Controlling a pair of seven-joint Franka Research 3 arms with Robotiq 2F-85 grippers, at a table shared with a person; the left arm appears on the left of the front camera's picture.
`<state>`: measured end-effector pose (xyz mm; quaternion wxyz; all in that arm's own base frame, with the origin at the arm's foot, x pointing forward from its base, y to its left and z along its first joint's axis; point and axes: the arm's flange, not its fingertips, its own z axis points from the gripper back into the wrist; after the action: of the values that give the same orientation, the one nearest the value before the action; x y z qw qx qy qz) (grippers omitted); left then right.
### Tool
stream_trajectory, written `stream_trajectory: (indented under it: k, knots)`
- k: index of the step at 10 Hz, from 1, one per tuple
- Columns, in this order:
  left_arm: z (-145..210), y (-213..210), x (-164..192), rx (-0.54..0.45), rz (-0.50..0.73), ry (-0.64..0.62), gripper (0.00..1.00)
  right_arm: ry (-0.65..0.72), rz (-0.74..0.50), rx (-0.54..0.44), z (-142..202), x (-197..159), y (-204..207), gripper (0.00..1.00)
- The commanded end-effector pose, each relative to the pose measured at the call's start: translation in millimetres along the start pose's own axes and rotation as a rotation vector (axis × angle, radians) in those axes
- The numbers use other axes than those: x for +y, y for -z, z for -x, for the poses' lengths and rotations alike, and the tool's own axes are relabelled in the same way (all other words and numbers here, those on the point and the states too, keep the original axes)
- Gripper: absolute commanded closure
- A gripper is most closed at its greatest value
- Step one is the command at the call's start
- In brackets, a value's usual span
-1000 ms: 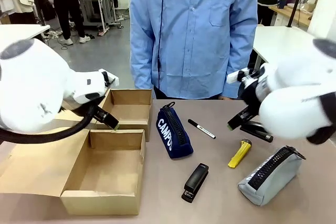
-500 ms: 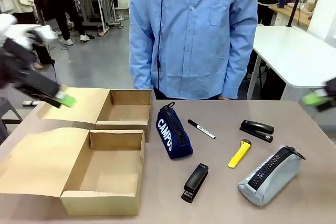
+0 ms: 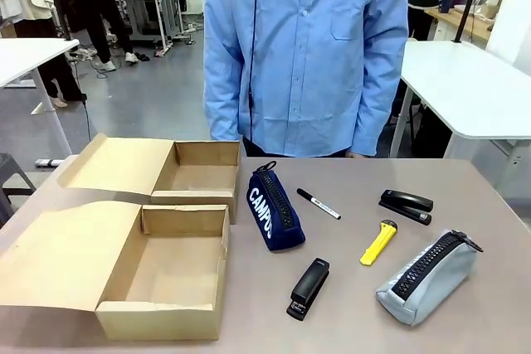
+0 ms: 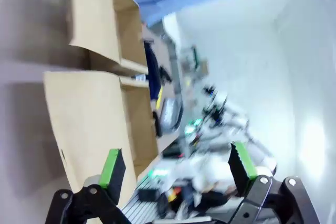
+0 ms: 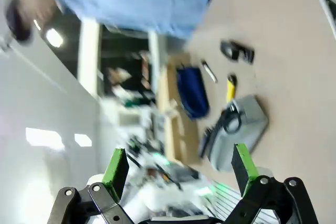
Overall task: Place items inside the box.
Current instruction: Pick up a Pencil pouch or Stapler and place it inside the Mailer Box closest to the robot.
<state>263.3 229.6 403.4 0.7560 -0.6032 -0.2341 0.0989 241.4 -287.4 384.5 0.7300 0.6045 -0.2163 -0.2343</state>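
Jaws wide apart on left gripper point(image 4: 175, 155), right gripper point(image 5: 178, 153), both empty, touching nothing

On my left side of the grey-brown desk point(image 3: 348, 329) two open boxes stand one behind the other: the nearer cardboard box point(image 3: 166, 275) and the farther cardboard box point(image 3: 199, 176). Just right of them lies the navy zip pouch lettered "CAMPUS" point(image 3: 272, 207), and right of it the black marker pen point(image 3: 319, 204). Before these two lies a black stapler point(image 3: 309, 288). Further right, a second black stapler point(image 3: 406, 206) lies behind the yellow utility knife point(image 3: 378, 242). The grey zip pouch point(image 3: 427, 276) lies before the knife, at the right.
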Motion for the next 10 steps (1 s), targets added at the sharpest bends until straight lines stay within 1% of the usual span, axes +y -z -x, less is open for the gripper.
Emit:
stream_trajectory:
  k: [1, 2, 9, 10]
  knots:
    - [-1.7, 50.0, -5.9, -0.176, 0.098, -0.106, 0.0, 0.007, -0.03, -0.078, -15.4, -10.6, 20.3, 0.0]
    - [0.0, 0.0, 0.0, 0.0, 0.0, 0.0, 0.0, 0.0, 0.0, 0.0, 0.0, 0.0, 0.0, 0.0]
    - [0.0, 0.0, 0.0, 0.0, 0.0, 0.0, 0.0, 0.0, 0.0, 0.0, 0.0, 0.0, 0.0, 0.0]
    - [0.0, 0.0, 0.0, 0.0, 0.0, 0.0, 0.0, 0.031, 0.002, -0.01, -1.8, 1.6, 1.7, 0.0]
